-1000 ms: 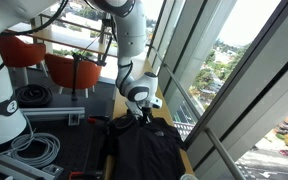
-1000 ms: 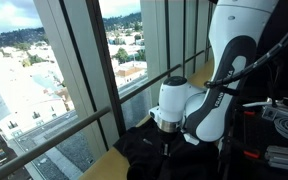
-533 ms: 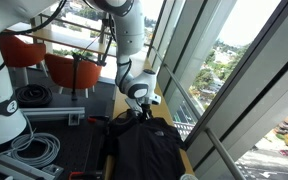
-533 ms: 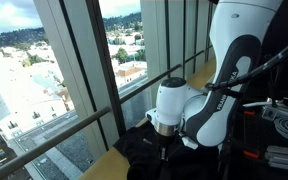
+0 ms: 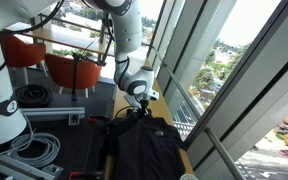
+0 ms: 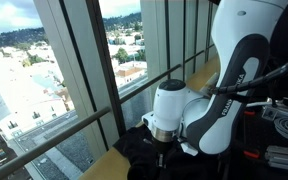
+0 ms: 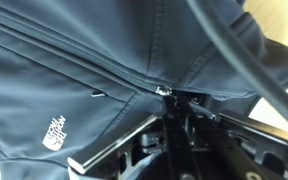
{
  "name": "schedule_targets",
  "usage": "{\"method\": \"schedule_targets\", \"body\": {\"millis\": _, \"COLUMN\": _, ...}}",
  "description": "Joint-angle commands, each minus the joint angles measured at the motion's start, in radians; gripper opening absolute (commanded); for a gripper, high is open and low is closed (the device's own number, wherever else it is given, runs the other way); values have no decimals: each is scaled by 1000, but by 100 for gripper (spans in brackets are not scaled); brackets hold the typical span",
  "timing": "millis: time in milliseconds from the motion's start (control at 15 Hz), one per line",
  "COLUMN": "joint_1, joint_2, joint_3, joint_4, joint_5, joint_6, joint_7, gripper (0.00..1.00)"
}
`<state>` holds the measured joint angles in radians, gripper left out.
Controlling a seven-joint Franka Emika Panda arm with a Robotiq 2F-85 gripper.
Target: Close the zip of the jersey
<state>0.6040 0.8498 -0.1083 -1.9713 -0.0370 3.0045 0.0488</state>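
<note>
Tall windows (image 5: pixel 219 60) are lining one side of a wooden table (image 6: pixel 106 166), where the black jersey (image 5: pixel 144 145) is lying spread out. The zip (image 7: pixel 156 88) is showing only in the wrist view, as a thin seam ending at a small silver slider. In both exterior views it is lost against the fabric. The arm is reaching down with its wrist upright. The gripper (image 7: pixel 179 104) is pinching closed on the zip near the collar. A black cable (image 7: pixel 234 50) is crossing that view's right.

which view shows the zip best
The wrist view: the zip runs as a line across the jersey to a small metal pull just ahead of the claw. In both exterior views the jersey lies spread out under the arm and no zip line shows.
</note>
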Motion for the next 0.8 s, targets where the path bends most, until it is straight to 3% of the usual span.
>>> {"method": "schedule_targets", "body": {"millis": 0, "joint_1": 42, "joint_2": 10, "joint_3": -2, "joint_4": 25, "joint_5": -30, "joint_6": -25, "joint_7": 61, "gripper": 2}}
{"method": "schedule_targets", "body": {"millis": 733, "joint_1": 105, "joint_2": 19, "joint_3": -15, "joint_4": 40, "joint_5": -28, "joint_6": -32, "joint_7": 77, "gripper": 2}}
